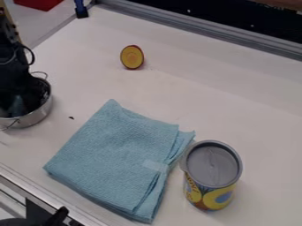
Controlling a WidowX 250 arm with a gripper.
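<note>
Metal pot (39, 116), end effector (19, 104) inside, opening and hold unclear, gray-topped can (212, 174)

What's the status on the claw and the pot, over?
Claw down inside metal pot, grip contents unclear. Pot wall hems it in. Folded blue cloth, can and yellow round piece all sit outside pot. Over.

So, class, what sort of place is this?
Probably a robotics lab: a black robot arm hangs over a metal pot, with a folded blue cloth nearby on a white tabletop.
</note>
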